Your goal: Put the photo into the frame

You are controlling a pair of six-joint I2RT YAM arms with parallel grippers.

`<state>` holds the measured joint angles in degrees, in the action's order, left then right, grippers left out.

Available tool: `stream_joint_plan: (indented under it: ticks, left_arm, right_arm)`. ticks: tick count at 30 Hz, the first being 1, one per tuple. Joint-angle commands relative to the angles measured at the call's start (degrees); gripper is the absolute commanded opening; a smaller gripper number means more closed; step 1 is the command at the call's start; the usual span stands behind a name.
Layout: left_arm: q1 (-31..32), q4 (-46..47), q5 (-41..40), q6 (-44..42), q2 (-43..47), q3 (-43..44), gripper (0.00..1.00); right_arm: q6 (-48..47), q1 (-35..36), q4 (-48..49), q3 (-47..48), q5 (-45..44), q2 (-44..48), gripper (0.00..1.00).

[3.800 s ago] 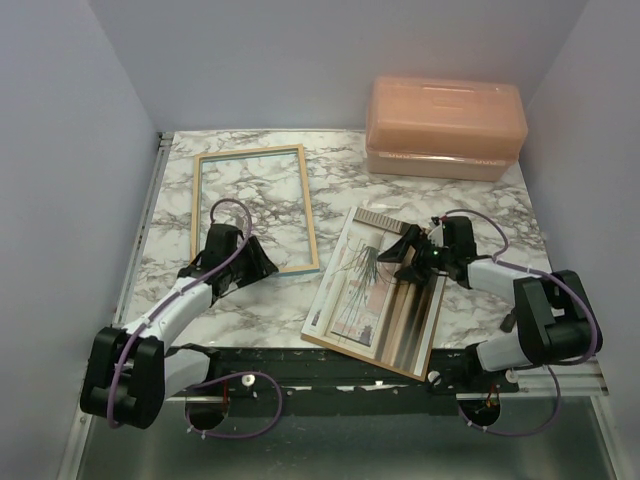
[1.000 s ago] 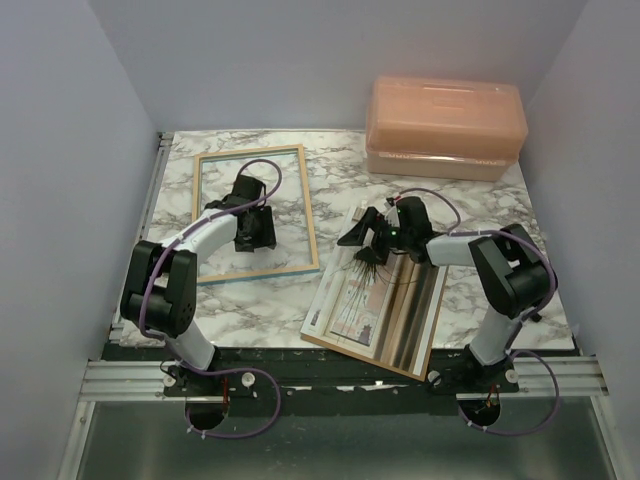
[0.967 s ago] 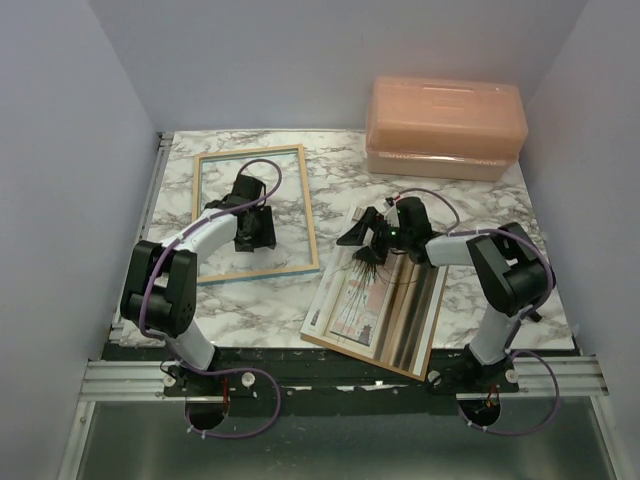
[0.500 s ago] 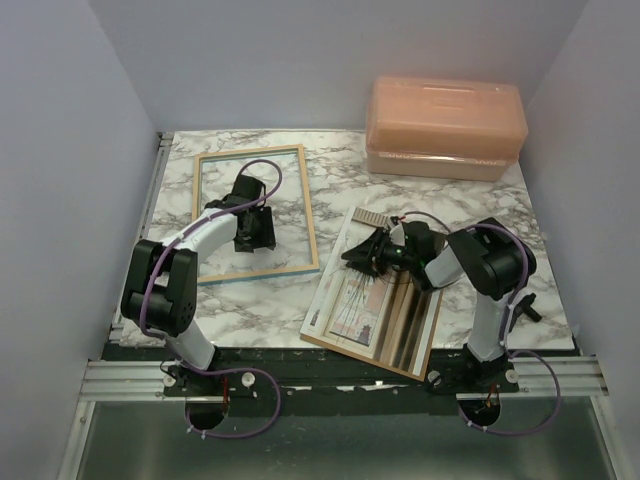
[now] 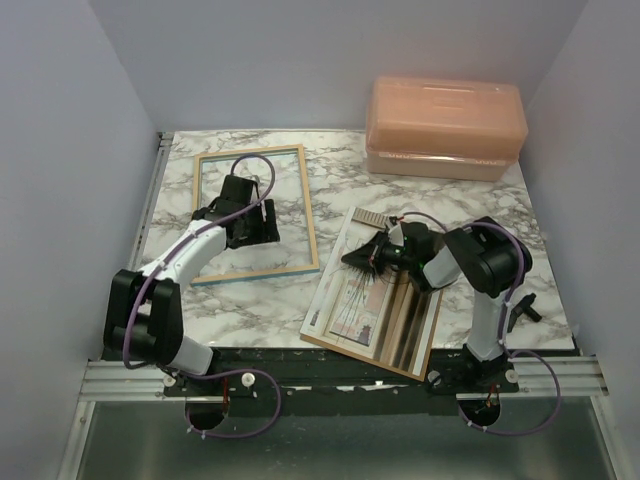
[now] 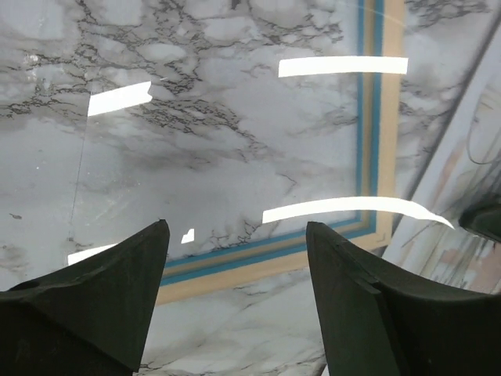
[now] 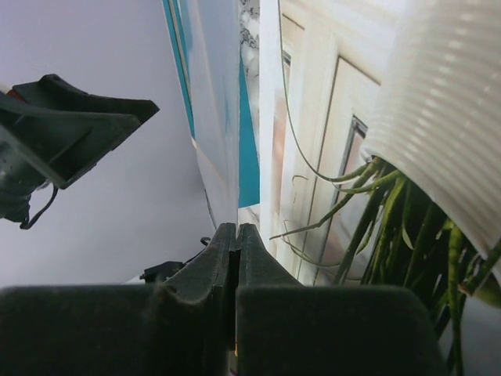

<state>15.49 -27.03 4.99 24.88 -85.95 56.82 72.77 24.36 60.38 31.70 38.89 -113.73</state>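
Here the left gripper (image 6: 235,227) hangs with its jaws well apart and nothing between them. The frame (image 6: 380,117) lies flat on the marble table (image 5: 270,300) right beneath it, one corner just ahead of the fingertips. The right gripper (image 7: 237,231) is pressed fully closed, its tips low at the left edge of the photo (image 5: 365,305), which lies flat under it. Whether the print's edge is pinched between those tips I cannot tell. The peach box (image 5: 445,125) sits well beyond that gripper.
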Motion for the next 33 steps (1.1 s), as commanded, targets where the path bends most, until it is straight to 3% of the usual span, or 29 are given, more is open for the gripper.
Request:
stream_joint_plan:
  ticks: [1, 7, 14, 24, 33]
  left_arm:
    - [0.0, 4.5, 4.2, -0.5, 7.5, -3.2, 0.82]
    - [0.0, 5.8, 5.8, -0.5, 13.1, -6.0, 0.97]
    - [0.5, 6.1, 6.7, 0.8, 12.8, -6.3, 0.99]
    - [7.8, 2.3, 0.9, 3.2, 0.9, 3.9, 0.96]
    - [12.8, -3.1, -3.6, 6.7, -14.3, 16.9, 0.9]
  right_arm:
    - [-2.3, 0.4, -0.6, 0.1, -0.3, 3.8, 0.0]
    - [-8.3, 0.4, -13.0, 0.2, -3.8, 13.4, 0.0]
    - [-16.9, 0.3, -38.2, 3.8, -13.6, 29.8, 0.0]
    - [-28.7, -0.2, -74.3, 16.5, -30.4, 50.3, 0.0]
    - [-34.1, -0.3, -92.7, 28.0, -43.3, 58.8, 0.0]
